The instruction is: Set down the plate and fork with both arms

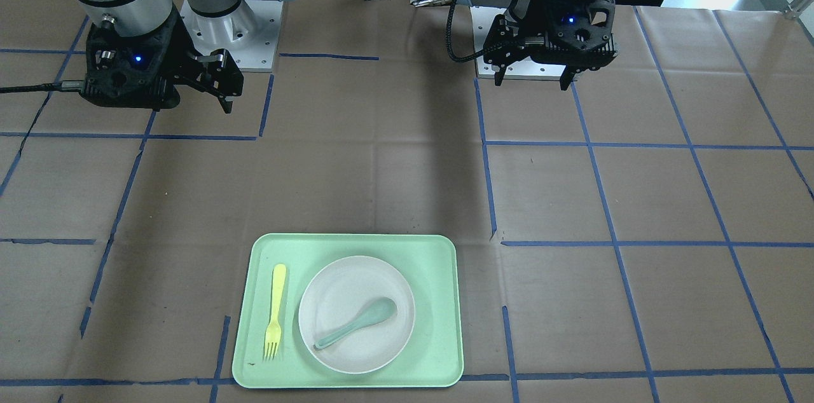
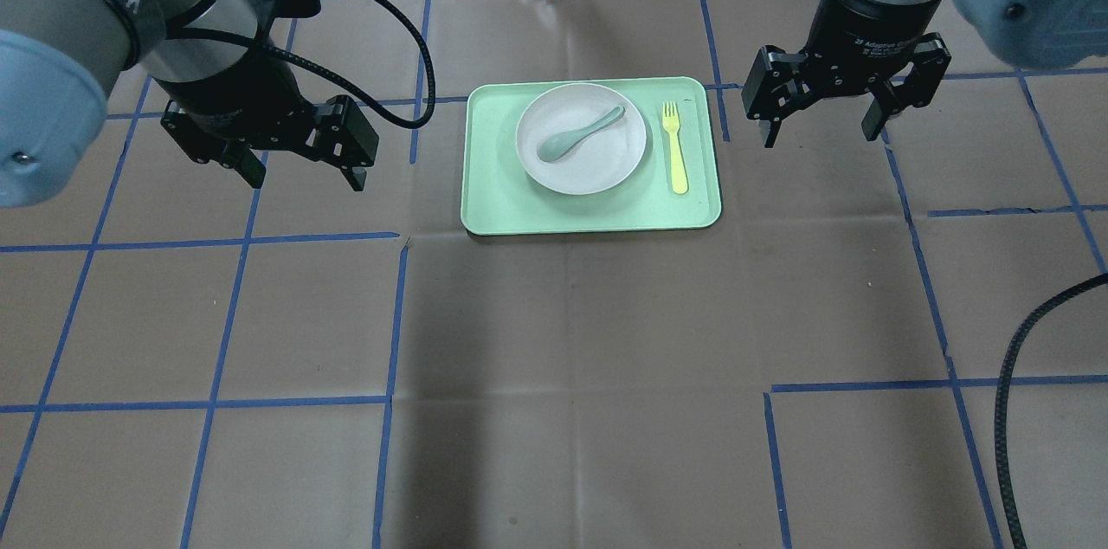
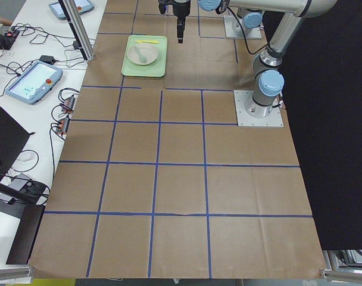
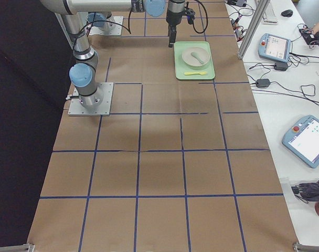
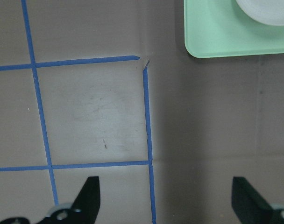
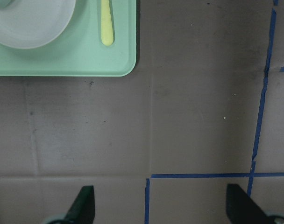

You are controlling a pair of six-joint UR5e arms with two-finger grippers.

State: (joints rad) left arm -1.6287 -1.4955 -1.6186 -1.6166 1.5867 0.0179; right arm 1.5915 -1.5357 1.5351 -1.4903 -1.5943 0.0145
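The off-white plate (image 2: 597,161) lies on a mint-green tray (image 2: 502,204) at the table's far middle. Beside it on the tray rests the yellow fork (image 2: 674,147), on the robot's right. My left gripper (image 2: 305,178) hovers open and empty left of the tray. My right gripper (image 2: 819,136) hovers open and empty right of it. From the front, plate (image 1: 343,285), fork (image 1: 275,311), left gripper (image 1: 531,82) and right gripper (image 1: 216,96) all show. The left wrist view catches the tray corner (image 5: 216,35) and plate edge (image 5: 268,9); the right wrist view shows the fork handle (image 6: 106,23).
A teal-green spoon (image 2: 578,133) lies in the plate. Brown paper with a blue tape grid (image 2: 394,324) covers the table. A black cable (image 2: 1017,410) hangs at the right. Teach pendants (image 4: 309,139) and cables sit on the side bench.
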